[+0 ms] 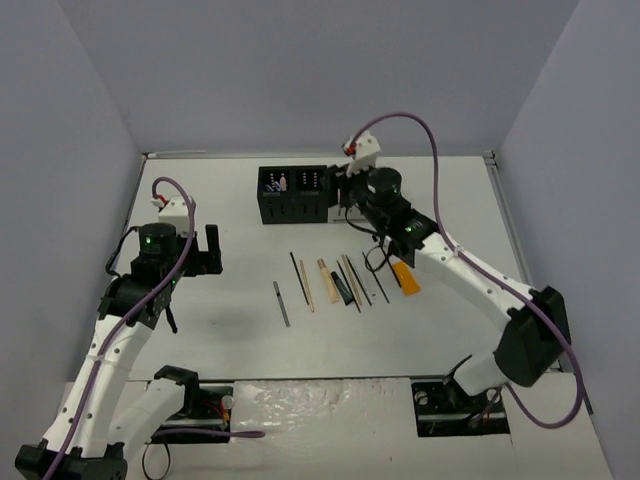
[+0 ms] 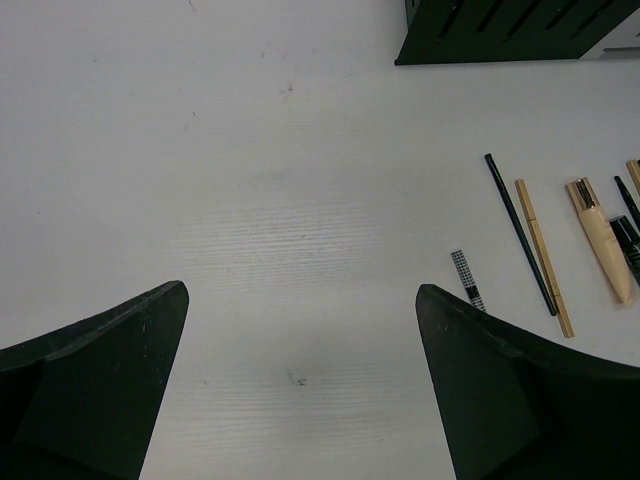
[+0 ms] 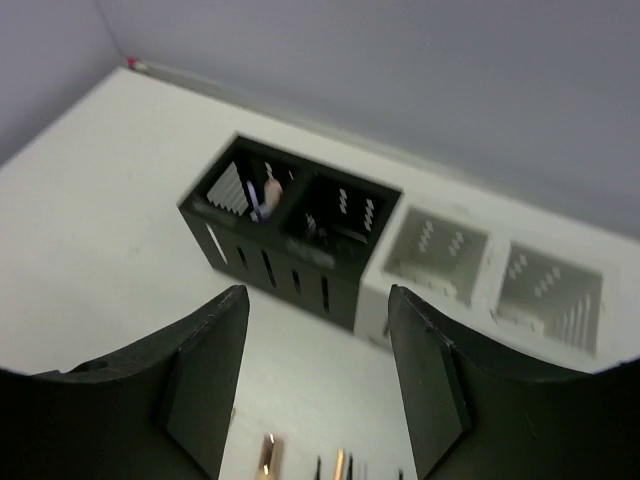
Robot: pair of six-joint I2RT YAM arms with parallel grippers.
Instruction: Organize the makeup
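The main risk lies in the next pick: the makeup (image 1: 340, 280) not yet sorted lies in a tight row on the tabletop (image 1: 230, 335), thin sticks almost side by side, so a claw coming down on one could catch its neighbour too, or push it so that it rolls. A black pencil (image 2: 520, 235) and a tan pencil (image 2: 545, 258) lie nearly touching, flat on the surface, which leaves little to pinch. The right claw (image 3: 318, 310) is near the black organizer (image 3: 290, 240), partly open with nothing between its fingers. A long piece lowered crooked into a compartment could snag on the rim and shift the box. One compartment already holds a lilac piece (image 3: 258, 195). The other appears to hold something small that is too blurred to name. The white organizer (image 3: 490, 270) stands touching the black one on its right and looks unfilled. The right forearm (image 1: 450, 260) lies just beside the orange tube (image 1: 405, 276), so a careless swing could sweep that end of the row. The left claw (image 2: 300, 295) hangs fully open over bare tabletop, holding nothing, well clear to the left of the row.
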